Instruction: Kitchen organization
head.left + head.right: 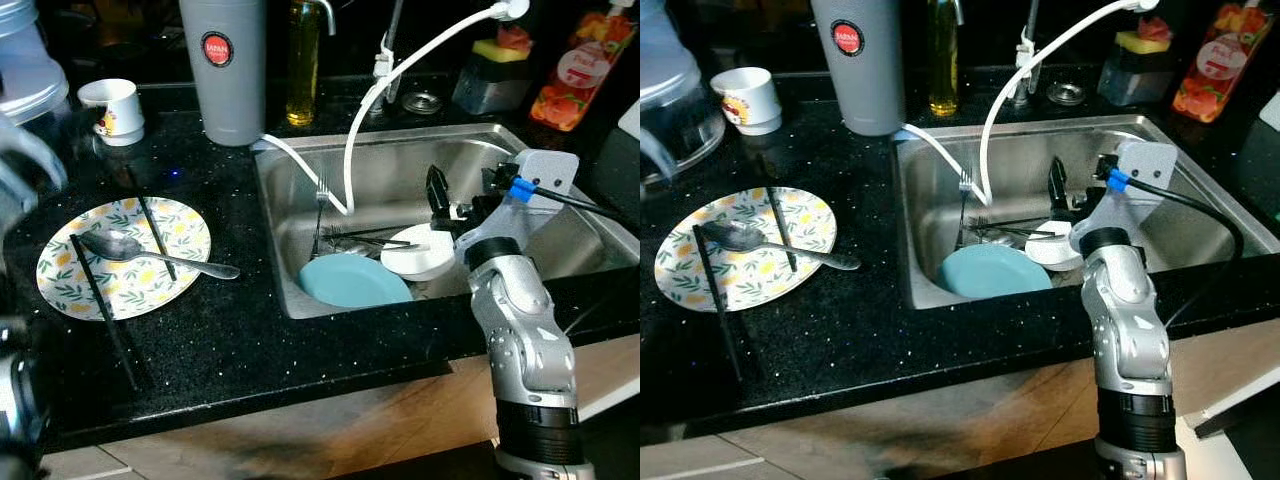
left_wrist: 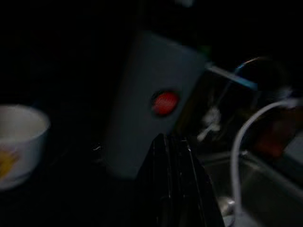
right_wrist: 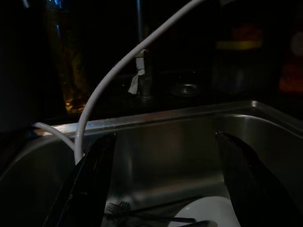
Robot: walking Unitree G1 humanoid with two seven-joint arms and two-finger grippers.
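Observation:
In the steel sink (image 1: pixel 540 150) lie a light blue plate (image 1: pixel 353 281), a white bowl (image 1: pixel 421 252) and several forks (image 1: pixel 365 238). My right gripper (image 3: pixel 165 137) hangs open just above the white bowl, its black fingers (image 1: pixel 437 194) spread wide with nothing between them. On the black counter to the left, a floral plate (image 1: pixel 125 256) carries a spoon (image 1: pixel 150 252) and two black chopsticks (image 1: pixel 100 300). My left gripper (image 2: pixel 173 144) is shut and empty, moving well above the counter near the grey thermos (image 2: pixel 151 99) and a white cup (image 2: pixel 19 137).
A grey thermos (image 1: pixel 225 70), a white cup (image 1: pixel 112 108) and an oil bottle (image 1: pixel 303 60) stand at the back of the counter. A white hose (image 1: pixel 365 110) arcs into the sink. A sponge holder (image 1: pixel 495 70) and red bottle (image 1: pixel 580 65) stand at the back right.

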